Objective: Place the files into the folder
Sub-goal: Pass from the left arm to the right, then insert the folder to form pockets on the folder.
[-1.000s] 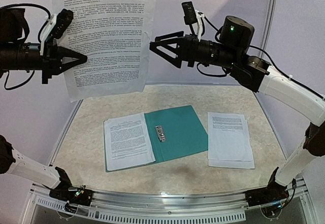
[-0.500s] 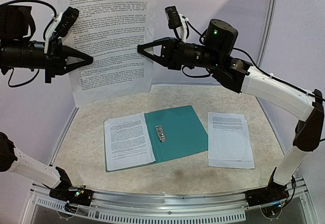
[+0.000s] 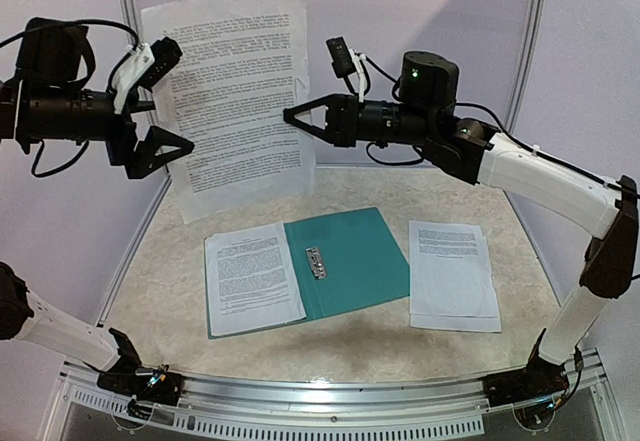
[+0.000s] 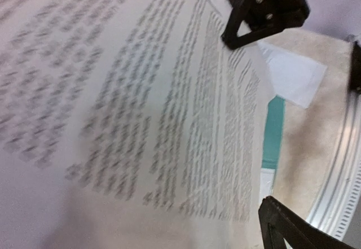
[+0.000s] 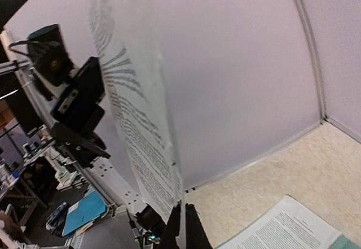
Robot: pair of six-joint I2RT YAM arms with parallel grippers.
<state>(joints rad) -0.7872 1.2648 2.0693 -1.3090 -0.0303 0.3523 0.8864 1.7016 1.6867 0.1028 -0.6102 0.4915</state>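
One of the files, a white printed sheet [image 3: 240,101], hangs upright in the air above the table's back left. My right gripper [image 3: 290,116] is shut on its right edge, and the wrist view shows the fingertips [image 5: 183,221] pinching the paper [image 5: 135,130]. Beside the sheet's left edge my left gripper [image 3: 172,126] stands open, not touching it. In the left wrist view the sheet [image 4: 141,91] fills most of the frame and one finger [image 4: 287,232] shows at the lower right. The teal folder [image 3: 350,261] lies open on the table, with another sheet [image 3: 252,279] on its left cover and a metal clip [image 3: 316,261] at its fold.
A small stack of printed sheets [image 3: 452,273] lies on the table to the right of the folder. White walls enclose the table at the back and both sides. A metal rail [image 3: 330,396] runs along the near edge between the arm bases.
My right gripper closed on the hanging sheet's right edge, then my left gripper opened and let go. The sheet has come lower and shifted to the right.
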